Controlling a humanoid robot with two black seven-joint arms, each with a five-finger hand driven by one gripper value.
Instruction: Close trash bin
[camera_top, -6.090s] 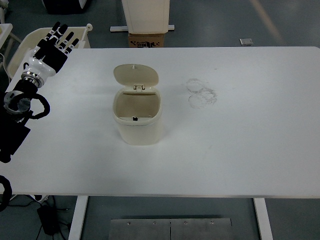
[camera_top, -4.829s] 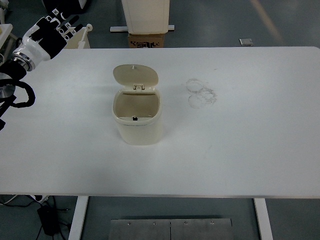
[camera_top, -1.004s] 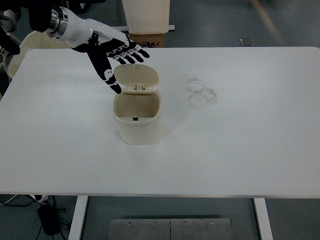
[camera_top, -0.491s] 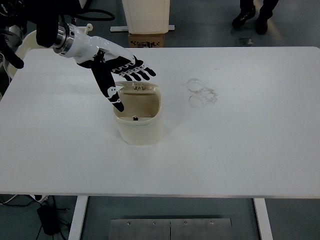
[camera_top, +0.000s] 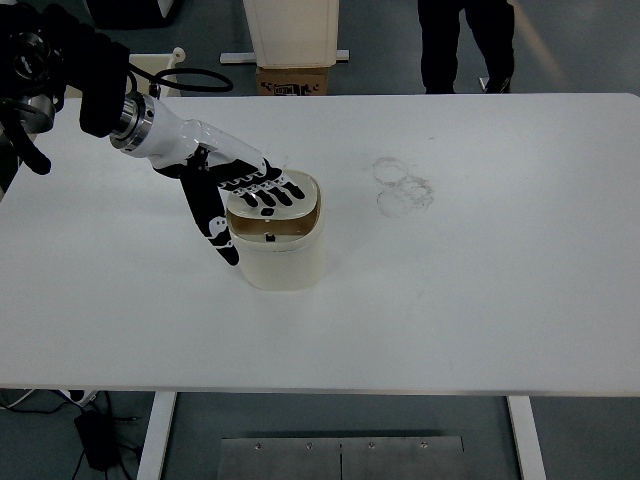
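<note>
Fingers (camera_top: 268, 192) of the left hand (camera_top: 240, 190) lie spread and flat on top of the lid (camera_top: 272, 197) of the trash bin (camera_top: 275, 235), grasping nothing, only pressing with their undersides. The thumb (camera_top: 215, 225) hangs down outside the bin's left wall, apart from the lid. Behind the hand, the white wrist and black arm run up and off to the upper left corner of the view.

The cream bin stands upright on the white bench (camera_top: 450, 290), left of centre and well clear of every edge. Its lid appears only partly lowered, its front edge still raised above the rim, and a dark slot between lid and front rim shows beside the small latch (camera_top: 270, 238), so the closing looks partly done and not yet clicked shut. What seems left is lowering the lid the rest of the way with a firm press near the front edge, then lifting the hand away. The risk is that the light bin might slide or tip toward the near side under an off-centre push.

Nothing lies in the way. To the right of the bin, well apart, faint ring marks (camera_top: 402, 187) stain the bench. Beyond the far edge stand a cardboard box (camera_top: 292, 79) under a white stand, and a person's legs (camera_top: 465, 45). The right arm is out of view.
</note>
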